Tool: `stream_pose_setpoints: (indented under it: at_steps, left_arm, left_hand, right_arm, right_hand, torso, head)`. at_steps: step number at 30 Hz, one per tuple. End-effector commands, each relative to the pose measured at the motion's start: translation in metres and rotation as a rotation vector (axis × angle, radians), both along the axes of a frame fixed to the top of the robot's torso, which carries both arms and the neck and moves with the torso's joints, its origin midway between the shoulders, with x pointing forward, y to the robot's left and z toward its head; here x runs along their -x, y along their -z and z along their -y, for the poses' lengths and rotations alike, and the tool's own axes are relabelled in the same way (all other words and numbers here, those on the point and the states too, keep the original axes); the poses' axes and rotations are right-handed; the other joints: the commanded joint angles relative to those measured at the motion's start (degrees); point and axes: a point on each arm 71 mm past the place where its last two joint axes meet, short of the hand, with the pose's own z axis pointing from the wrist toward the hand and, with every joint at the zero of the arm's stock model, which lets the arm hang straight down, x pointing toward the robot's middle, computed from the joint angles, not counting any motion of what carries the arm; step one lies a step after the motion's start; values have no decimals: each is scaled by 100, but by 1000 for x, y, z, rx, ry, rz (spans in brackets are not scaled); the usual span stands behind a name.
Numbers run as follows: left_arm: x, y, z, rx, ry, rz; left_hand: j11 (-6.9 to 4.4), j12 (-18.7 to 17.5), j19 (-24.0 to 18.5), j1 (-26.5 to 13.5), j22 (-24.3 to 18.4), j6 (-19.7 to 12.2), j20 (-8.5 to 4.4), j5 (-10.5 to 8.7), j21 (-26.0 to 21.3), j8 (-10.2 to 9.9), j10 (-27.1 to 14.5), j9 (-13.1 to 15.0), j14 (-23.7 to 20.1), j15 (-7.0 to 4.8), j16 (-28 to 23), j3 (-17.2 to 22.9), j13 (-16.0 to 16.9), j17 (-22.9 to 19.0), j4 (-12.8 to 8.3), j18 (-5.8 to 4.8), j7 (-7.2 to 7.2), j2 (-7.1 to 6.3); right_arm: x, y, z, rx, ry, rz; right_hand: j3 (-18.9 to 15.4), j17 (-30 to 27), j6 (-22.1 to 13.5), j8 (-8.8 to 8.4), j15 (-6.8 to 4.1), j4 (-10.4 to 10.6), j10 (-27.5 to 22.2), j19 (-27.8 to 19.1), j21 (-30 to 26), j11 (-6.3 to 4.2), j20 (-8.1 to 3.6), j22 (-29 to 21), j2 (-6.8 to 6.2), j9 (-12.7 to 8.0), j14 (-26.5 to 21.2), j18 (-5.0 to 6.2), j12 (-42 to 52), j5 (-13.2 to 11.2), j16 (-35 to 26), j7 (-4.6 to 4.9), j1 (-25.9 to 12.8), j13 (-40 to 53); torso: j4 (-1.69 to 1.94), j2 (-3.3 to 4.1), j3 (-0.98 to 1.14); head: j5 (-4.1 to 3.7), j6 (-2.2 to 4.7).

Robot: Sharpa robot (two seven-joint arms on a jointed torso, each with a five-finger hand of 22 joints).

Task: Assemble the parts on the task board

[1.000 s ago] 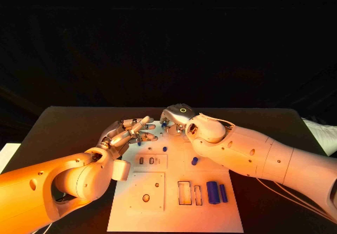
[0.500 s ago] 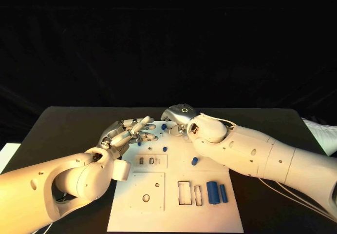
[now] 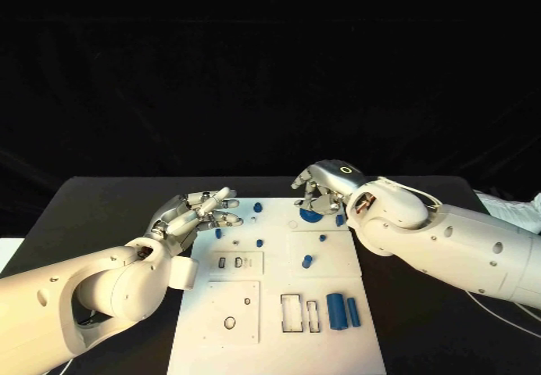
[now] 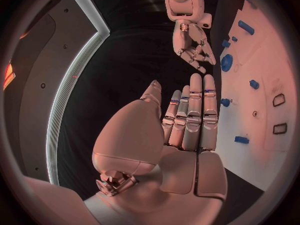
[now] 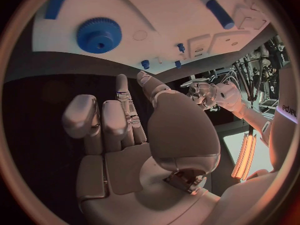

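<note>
We hover our empty silver right hand [image 3: 321,187], fingers loosely apart, above the round blue toothed gear [image 5: 99,35] on the white task board [image 3: 270,328], likely to grasp it, left hand [image 3: 194,212] spread, empty.

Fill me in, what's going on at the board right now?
Neither hand is holding a part. The left hand hovers at the far-left corner of the white board, fingers straight and together. The right hand is over the far right end, fingers apart, just above the blue gear lying on the board. Two long blue bars lie beside the empty slots at the near end, and several small blue pegs are scattered mid-board.
</note>
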Motion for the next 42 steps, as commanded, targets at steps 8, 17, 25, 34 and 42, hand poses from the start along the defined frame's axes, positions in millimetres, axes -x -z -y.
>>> stream_pose_setpoints:
  at_steps: [8, 17, 25, 34, 42]
  left_arm:
    - [-15, -7, -22, -7, -34, 43]
    - [-21, -8, -26, -13, -48, 48]
    - [-22, -7, -25, -13, -49, 47]
    - [-22, -7, -24, -14, -48, 46]
    - [-22, -7, -22, -14, -46, 44]
  left_hand:
    - [-1, -24, -37, 97, -14, -8, 23, -11, -34, -41, -46, -2, -63, -13, -56, 6, -2, 29, -66, 63, 25, 29]
    - [-3, -23, -38, 103, -15, -7, 23, -10, -35, -41, -44, -2, -64, -14, -58, 7, -2, 34, -72, 63, 22, 32]
    - [-3, -23, -38, 103, -15, -7, 23, -10, -35, -41, -44, -2, -64, -14, -58, 7, -2, 34, -72, 63, 22, 32]
    - [-3, -22, -39, 105, -16, -6, 23, -10, -35, -41, -43, -1, -64, -14, -59, 8, -1, 36, -74, 64, 23, 35]
    - [-3, -22, -39, 109, -16, -4, 24, -10, -36, -40, -42, -1, -64, -15, -61, 10, -1, 40, -77, 64, 23, 40]
  right_arm:
    - [-7, 11, 55, -112, 202, -281]
    - [-12, 16, 49, -45, 227, -242]
    - [-11, 23, 31, -10, 201, -209]
    - [-13, 27, 20, 29, 186, -198]
    - [-15, 30, 14, 45, 190, -193]
  right_hand:
    - [-742, 1599, -333, 14, 25, 445, -88, 274, 634, 10, -3, 980, 88, 17, 278, -242, 4688, 312, 1028, 50, 185, 5115]
    - [-925, 1891, -367, 13, 63, 597, 170, 308, 753, 50, 28, 1167, 95, 23, 311, -268, 5602, 204, 1182, 78, 298, 6119]
    - [-1004, 2099, -401, 10, 82, 658, 238, 356, 857, 69, 46, 1347, 71, 22, 343, -299, 5800, 109, 1288, 94, 360, 6347]
    - [-1048, 2258, -327, 59, 85, 707, 331, 394, 947, 65, 55, 1496, 96, 43, 365, -323, 6011, 54, 1371, 84, 417, 6573]
    - [-1049, 2346, -286, 85, 82, 709, 378, 411, 984, 60, 53, 1559, 126, 53, 378, -334, 6105, 45, 1414, 76, 453, 6670]
  torso:
    - [-100, -48, -15]
    - [-96, -39, -20]
    - [-81, -42, -17]
    - [-86, -44, -18]
    - [-87, -42, -15]
  head:
    - [15, 13]
    - [-6, 2]
    - [-3, -35]
    - [9, -57]
    - [5, -56]
